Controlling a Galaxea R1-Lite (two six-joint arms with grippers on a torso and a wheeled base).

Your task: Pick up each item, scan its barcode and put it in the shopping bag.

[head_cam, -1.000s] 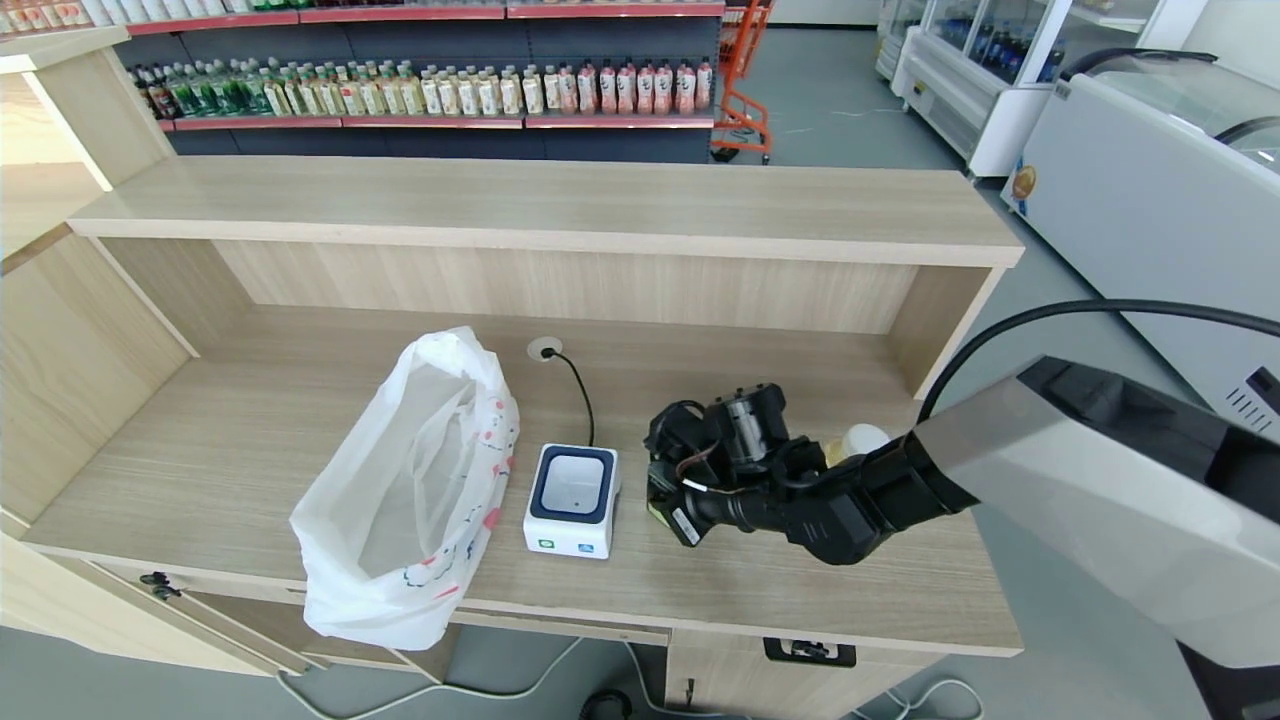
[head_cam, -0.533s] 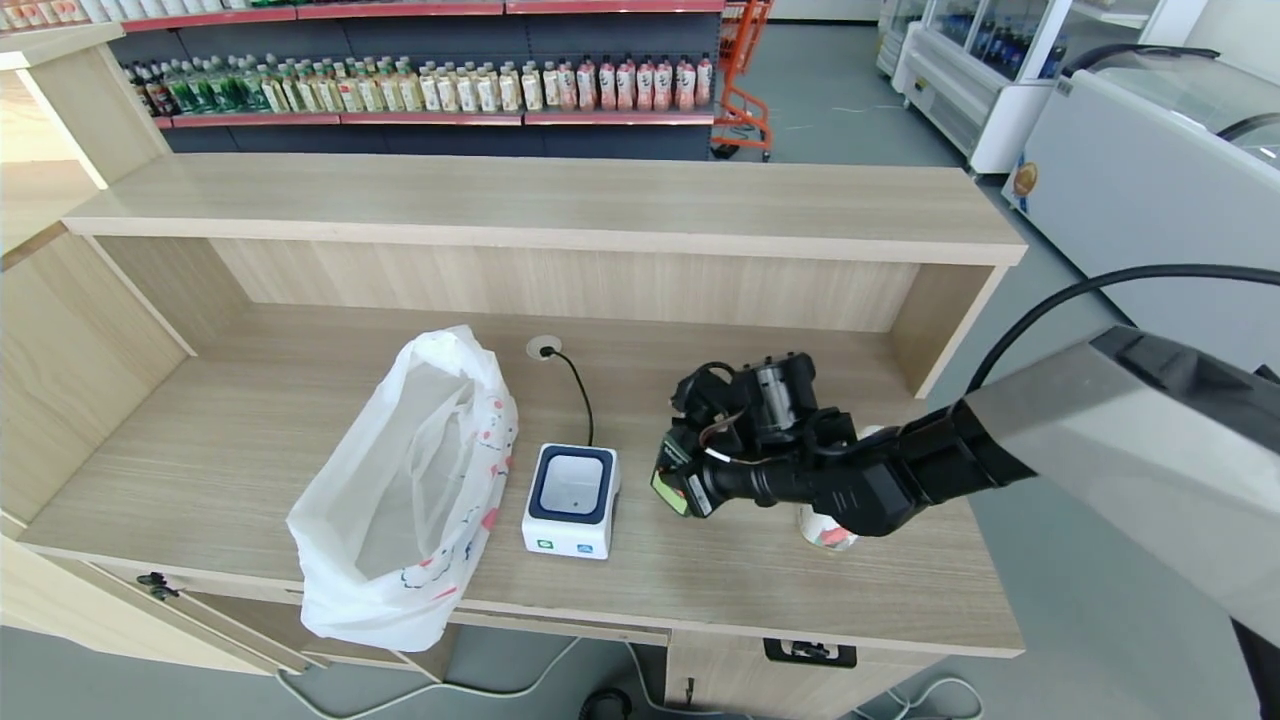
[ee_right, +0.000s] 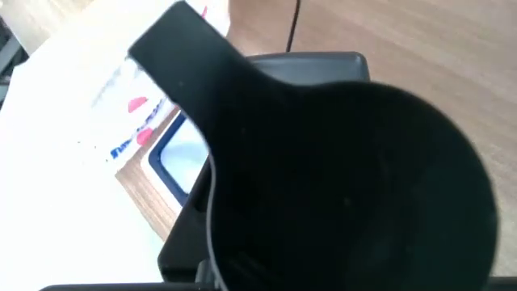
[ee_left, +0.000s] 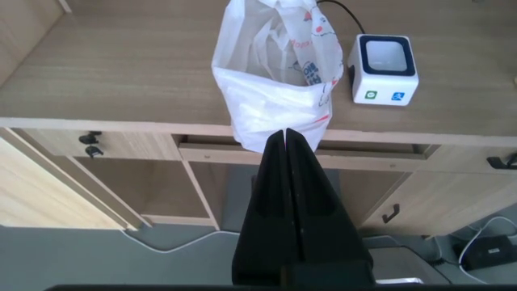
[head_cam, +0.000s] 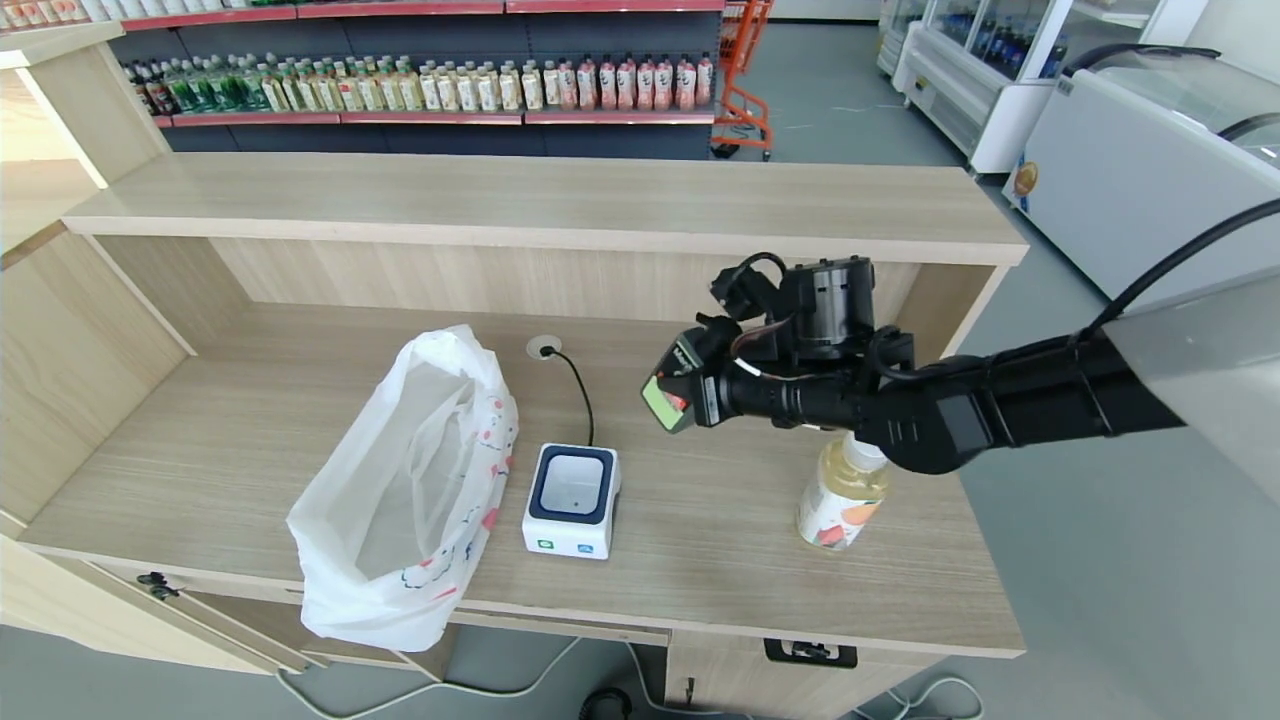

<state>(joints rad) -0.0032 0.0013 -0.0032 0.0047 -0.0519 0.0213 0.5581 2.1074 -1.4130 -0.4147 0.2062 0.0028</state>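
Observation:
My right gripper [head_cam: 684,388] hangs in the air above the counter, right of the scanner [head_cam: 572,498], shut on a small dark item with a green and red face [head_cam: 662,399]. In the right wrist view a finger's dark round pad [ee_right: 347,186] hides much of the item, with the scanner [ee_right: 173,153] and the white bag [ee_right: 65,113] below. The white shopping bag [head_cam: 410,490] stands open left of the scanner. A juice bottle [head_cam: 843,497] stands upright under the right arm. My left gripper [ee_left: 285,141] is shut and empty, low before the counter's front edge, below the bag [ee_left: 271,81].
The scanner's black cable [head_cam: 578,385] runs back to a grommet [head_cam: 544,348] in the counter [head_cam: 240,430]. A raised wooden ledge [head_cam: 540,205] walls the back and sides. Drawers with handles [ee_left: 90,144] sit under the front edge.
My right arm has risen from the counter with the small item and drawn back toward the ledge. The juice bottle it covered now shows. Bag and scanner have not moved.

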